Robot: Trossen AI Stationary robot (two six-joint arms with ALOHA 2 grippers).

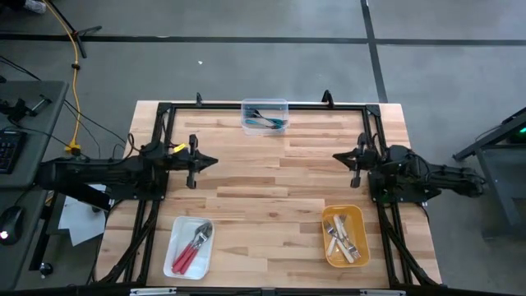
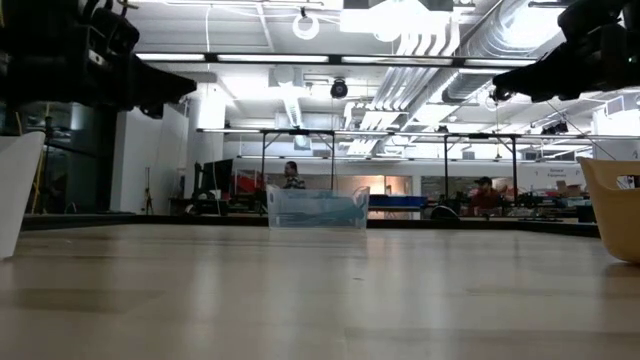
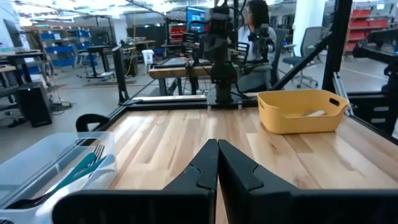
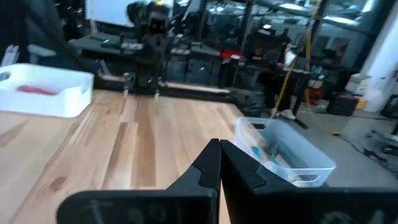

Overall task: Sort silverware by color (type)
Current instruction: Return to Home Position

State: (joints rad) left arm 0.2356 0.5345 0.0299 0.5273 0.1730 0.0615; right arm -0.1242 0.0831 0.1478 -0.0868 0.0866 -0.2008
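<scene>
Here, the pale wooden bench [image 1: 263, 193] carried three bins, each with forks of one handle colour. The clear plastic bin [image 1: 265, 116] stood at the middle of the far edge and held the forks with teal-blue handles [image 1: 271, 124]. The white rectangular bin [image 1: 188, 249] stood near the front edge on the left arm's side. The forks with pink-red handles [image 1: 189, 253] lay inside it, with their silver metal heads turned toward the far edge. The yellow plastic bin [image 1: 343, 236] stood near the front edge on the right arm's side and held the forks with white-cream handles [image 1: 345, 240]. The left gripper [image 1: 212, 162] hung above the bench at its left side, clenched, its two dark fingers pressed together and grasping nothing. The right gripper [image 1: 337, 156] hung opposite at the right side, also clenched and empty. The two grippers pointed toward each other across the middle of the bench, well apart, and each was well away from all three bins.
</scene>
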